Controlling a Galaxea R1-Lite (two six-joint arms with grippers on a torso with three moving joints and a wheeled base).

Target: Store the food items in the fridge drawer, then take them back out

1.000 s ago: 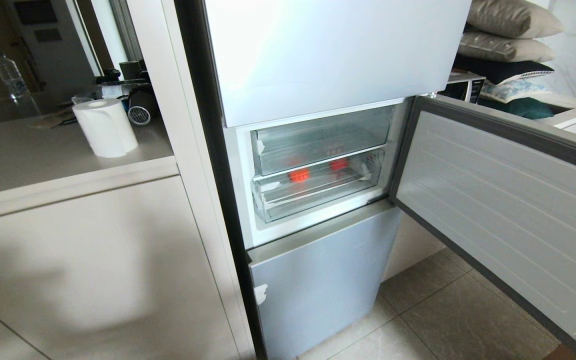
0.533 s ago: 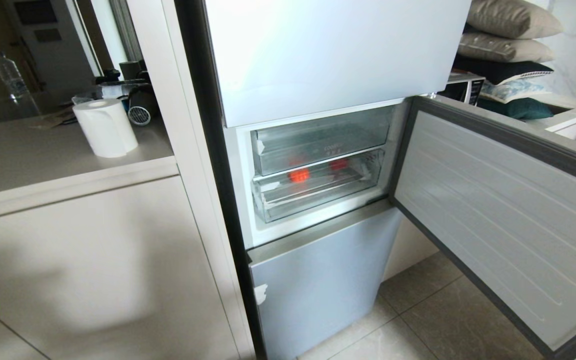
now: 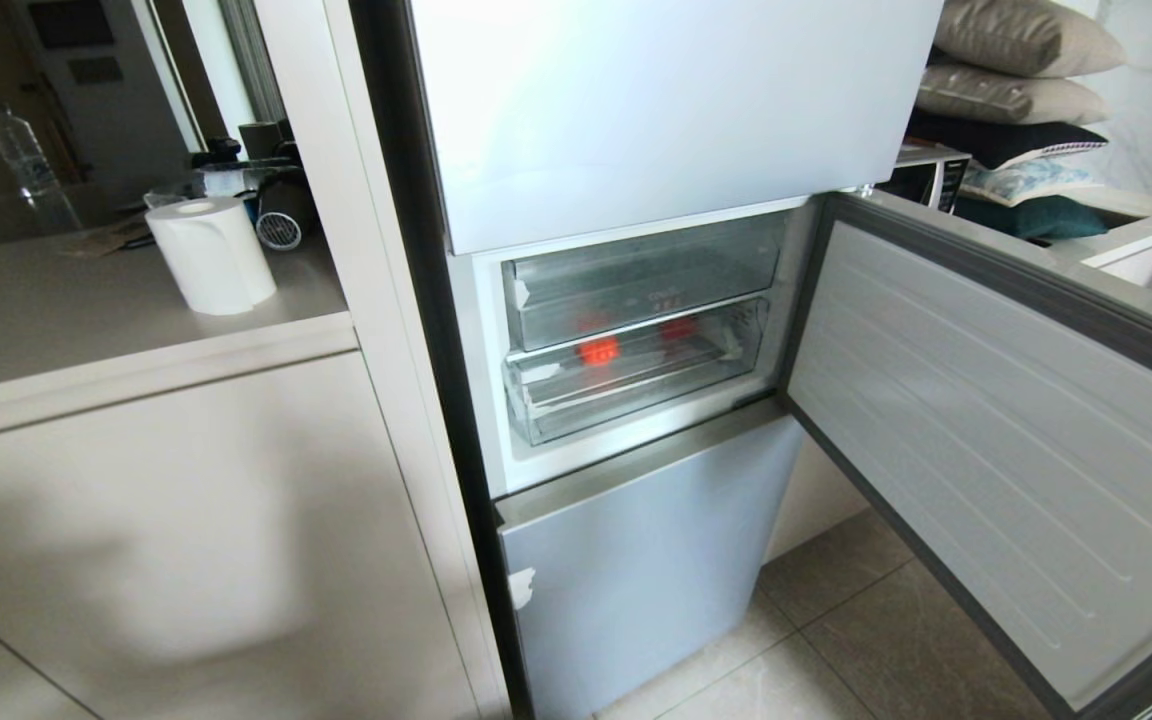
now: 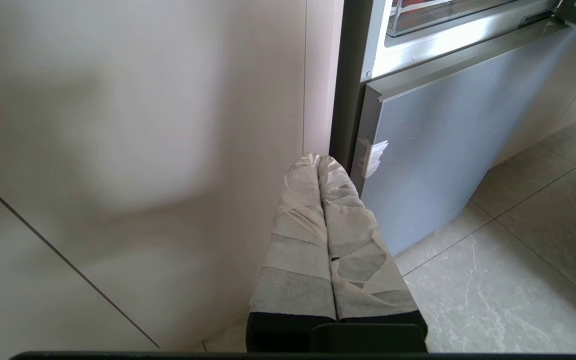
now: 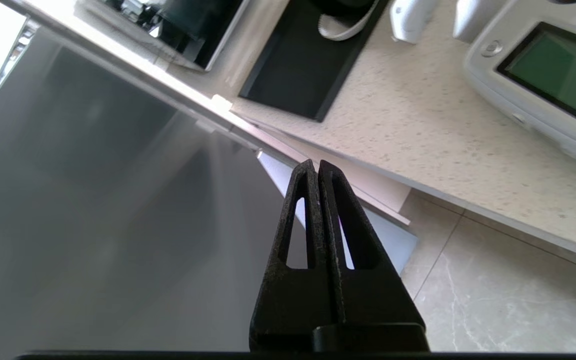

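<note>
In fridge drawer: red fruit | open door right | paper roll left

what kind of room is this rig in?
Most likely a home kitchen: a tall fridge with its middle door swung open, a counter holding a paper towel roll, and a tiled floor.

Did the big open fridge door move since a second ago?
Yes. The open fridge door has swung a bit more closed: its bottom edge covers more of the floor tiles than before, while the fridge drawer stays put.
</note>
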